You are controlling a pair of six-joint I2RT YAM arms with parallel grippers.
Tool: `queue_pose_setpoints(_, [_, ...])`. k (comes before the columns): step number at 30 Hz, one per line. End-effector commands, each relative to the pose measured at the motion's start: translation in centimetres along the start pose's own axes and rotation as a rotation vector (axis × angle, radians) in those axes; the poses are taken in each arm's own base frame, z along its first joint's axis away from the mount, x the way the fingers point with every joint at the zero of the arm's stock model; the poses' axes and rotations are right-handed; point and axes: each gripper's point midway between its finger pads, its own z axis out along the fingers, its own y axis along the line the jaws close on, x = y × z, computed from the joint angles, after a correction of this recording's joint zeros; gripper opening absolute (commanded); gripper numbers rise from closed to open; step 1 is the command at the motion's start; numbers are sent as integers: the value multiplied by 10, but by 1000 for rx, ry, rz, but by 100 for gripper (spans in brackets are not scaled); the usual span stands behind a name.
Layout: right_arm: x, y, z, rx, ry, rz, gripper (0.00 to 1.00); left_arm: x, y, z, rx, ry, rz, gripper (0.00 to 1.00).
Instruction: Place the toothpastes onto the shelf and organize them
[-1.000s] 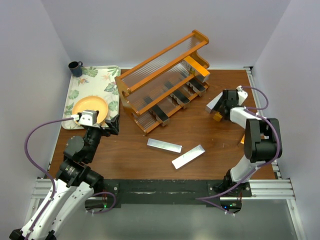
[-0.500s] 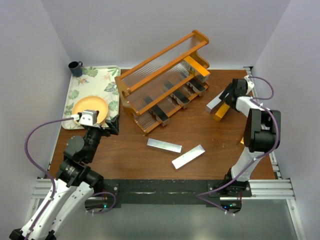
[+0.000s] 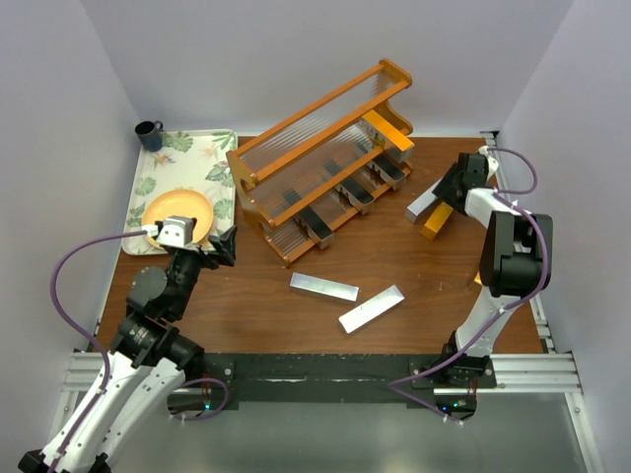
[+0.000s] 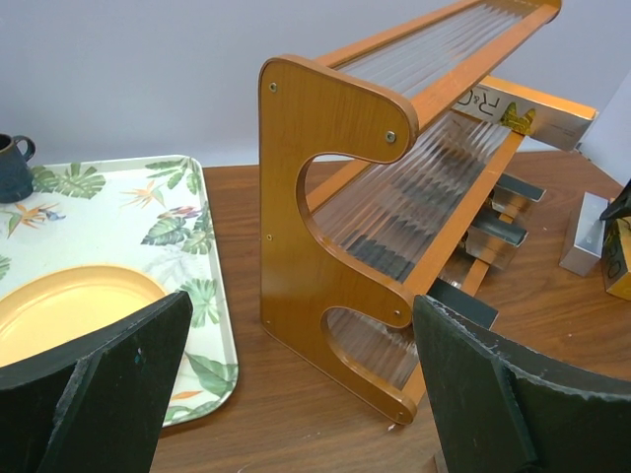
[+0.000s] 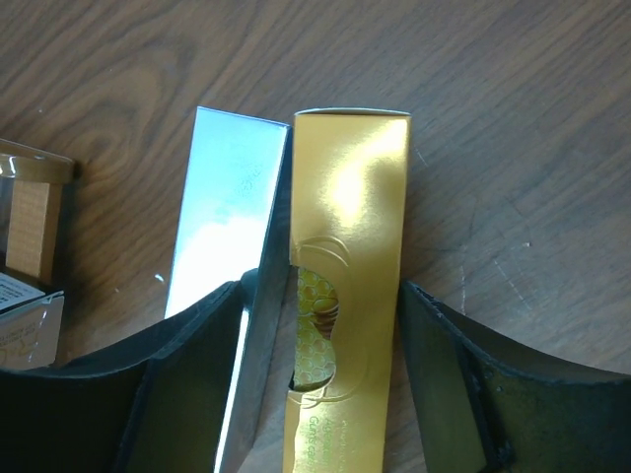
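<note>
The shelf [image 3: 325, 103] [image 4: 325, 197] stands at the back middle of the table. It holds a gold toothpaste [image 3: 386, 130] on its middle tier and several dark and silver cartons [image 3: 353, 194] on the lowest. Right of the shelf a gold toothpaste [image 3: 435, 222] [image 5: 350, 217] lies against a silver one [image 3: 422, 205] [image 5: 222, 217]. My right gripper [image 3: 452, 189] [image 5: 325, 296] is open and straddles the gold carton; its left finger [image 5: 187, 374] overlaps the silver one. Two silver toothpastes [image 3: 323, 286] [image 3: 372, 308] lie loose at the front middle. My left gripper [image 3: 225, 244] [image 4: 301, 335] is open and empty, facing the shelf's left end panel.
A floral tray [image 3: 187, 148] [image 4: 148, 207] at the back left carries a yellow plate [image 3: 177, 212] [image 4: 69, 305]. A dark mug [image 3: 149, 133] [image 4: 12, 168] stands at its far corner. The right arm's cable loops near the table's right edge.
My right gripper has moved toward the back right over the gold and silver cartons, and its jaws have narrowed around the gold one. The left arm has not moved.
</note>
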Motion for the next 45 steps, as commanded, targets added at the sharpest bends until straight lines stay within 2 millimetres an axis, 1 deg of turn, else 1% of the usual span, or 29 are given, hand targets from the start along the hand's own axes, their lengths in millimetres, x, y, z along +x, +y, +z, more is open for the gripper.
queue_pose_setpoints(1, [38,-22,-2,37,111,-58,63,-4,-5,2,25,-25,6,100])
queue_pose_setpoints(2, [37,-21,-6,32,107,-56,62,-4,-5,1,27,-25,6,100])
queue_pose_setpoints(4, [44,-22,-8,20,125,-62,60,-4,-6,1,30,-28,6,100])
queue_pose_setpoints(5, [44,-21,-11,12,125,-62,59,-7,-6,1,32,-35,4,100])
queue_pose_setpoints(6, [52,-23,-13,5,145,-69,56,-6,-6,1,35,-33,4,100])
queue_pose_setpoints(8, [54,-23,-19,-10,150,-70,54,-7,-7,0,40,-36,2,100])
queue_pose_setpoints(10, [65,-26,-23,-16,176,-74,51,-6,-8,0,45,-37,2,100])
queue_pose_setpoints(14, [78,-34,-39,-26,190,-71,49,-7,-9,-1,51,-41,-1,100])
queue_pose_setpoints(15, [82,-36,-47,-39,190,-66,49,-8,-9,-1,54,-42,-1,100])
queue_pose_setpoints(17, [88,-36,-54,-59,199,-66,51,-8,-9,-1,55,-44,-1,100])
queue_pose_setpoints(18, [95,-40,-58,-60,208,-69,52,-8,-10,-1,58,-45,-2,100])
queue_pose_setpoints(19, [92,-39,-64,-74,195,-69,53,-7,-10,-1,57,-42,-3,100])
queue_pose_setpoints(20, [94,-39,-68,-85,197,-70,55,-9,-10,-1,59,-46,-3,100])
queue_pose_setpoints(22, [99,-39,-75,-101,207,-68,56,-8,-11,-1,62,-43,-3,100])
queue_pose_setpoints(23, [104,-37,-78,-120,221,-65,57,-7,-11,-1,62,-40,-2,100])
queue_pose_setpoints(24, [112,-40,-79,-118,231,-59,57,-8,-11,-1,64,-43,-4,100])
queue_pose_setpoints(25, [110,-38,-84,-129,217,-55,57,-7,-11,-1,63,-39,0,100])
queue_pose_setpoints(26, [117,-31,-89,-163,230,-57,58,-7,-11,-1,63,-37,0,100])
queue_pose_setpoints(27, [125,-31,-93,-174,237,-52,58,-6,-11,0,63,-34,1,100])
queue_pose_setpoints(28, [124,-26,-99,-199,228,-53,59,-5,-11,0,63,-31,2,100])
queue_pose_setpoints(30, [135,-18,-110,-231,252,-63,66,-5,-13,1,70,-28,1,100])
queue_pose_setpoints(32, [136,-15,-122,-250,240,-59,71,-3,-14,1,76,-20,3,100])
queue_pose_setpoints(33, [142,-9,-128,-269,248,-79,74,-2,-14,2,77,-20,4,100])
queue_pose_setpoints(35, [149,-3,-140,-294,251,-89,79,-3,-14,1,79,-21,2,100])
queue_pose_setpoints(37, [155,-2,-148,-304,258,-96,81,-3,-14,1,77,-21,4,100])
queue_pose_setpoints(38, [163,2,-154,-323,267,-104,82,-2,-14,2,77,-17,5,100])
queue_pose_setpoints(40, [171,6,-161,-344,284,-111,84,-2,-14,2,77,-18,5,100])
queue_pose_setpoints(41, [178,9,-166,-357,300,-115,84,-1,-14,2,78,-15,5,100])
queue_pose_setpoints(45, [191,25,-182,-432,335,-117,84,-2,-15,2,81,-16,5,100])
